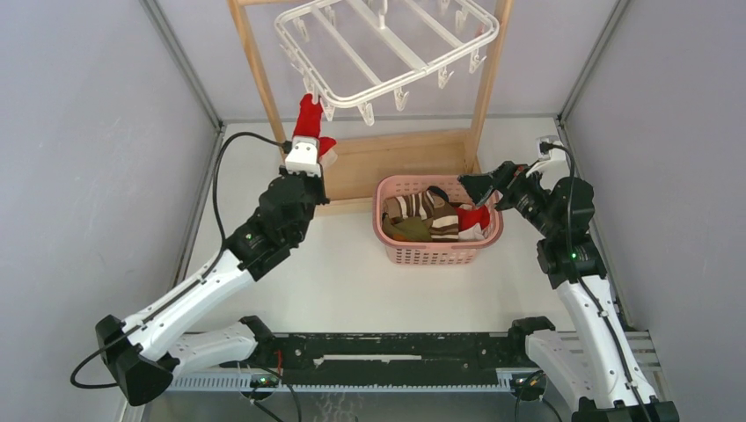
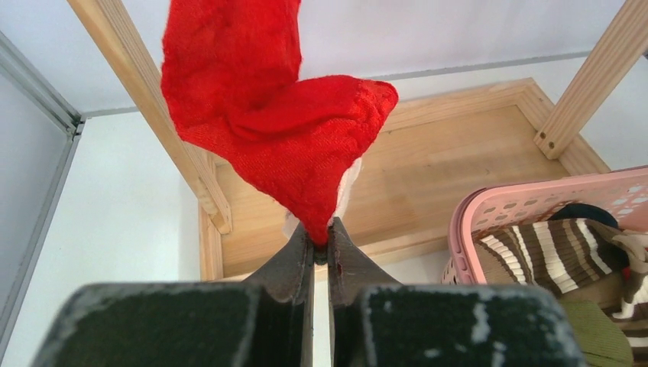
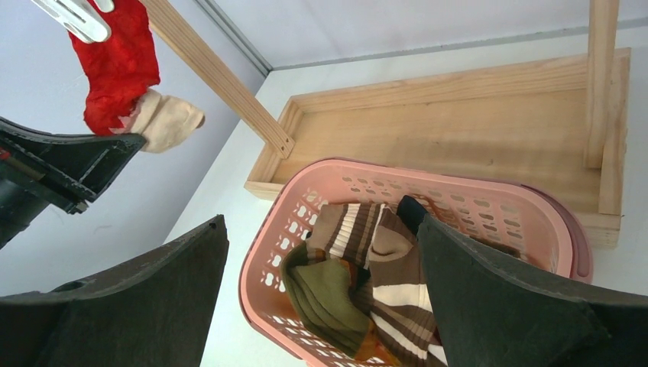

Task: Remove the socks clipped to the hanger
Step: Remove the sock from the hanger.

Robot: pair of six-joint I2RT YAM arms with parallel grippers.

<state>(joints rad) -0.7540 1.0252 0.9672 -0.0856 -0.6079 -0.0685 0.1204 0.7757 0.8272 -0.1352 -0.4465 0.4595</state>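
Item: red fabric sock (image 1: pixel 308 119) with a cream toe, hanging from a clip at the near-left corner of the white plastic rectangular hanger (image 1: pixel 387 90). Its lower end is clenched in the left gripper (image 2: pixel 321 243).
Right gripper (image 3: pixel 322 225): jaws released, spread wide over the pink plastic basket (image 1: pixel 437 258).
Basket contents: brown-and-cream striped socks (image 1: pixel 422 209), plus green and red ones.

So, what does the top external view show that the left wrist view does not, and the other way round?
Only the top view shows the white hanger, the red sock hanging at its corner, and the open right gripper near the pink basket. Only the left wrist view shows, close up, the left gripper shut on the sock's lower tip. Both show the red sock, the basket with striped socks and the wooden stand.
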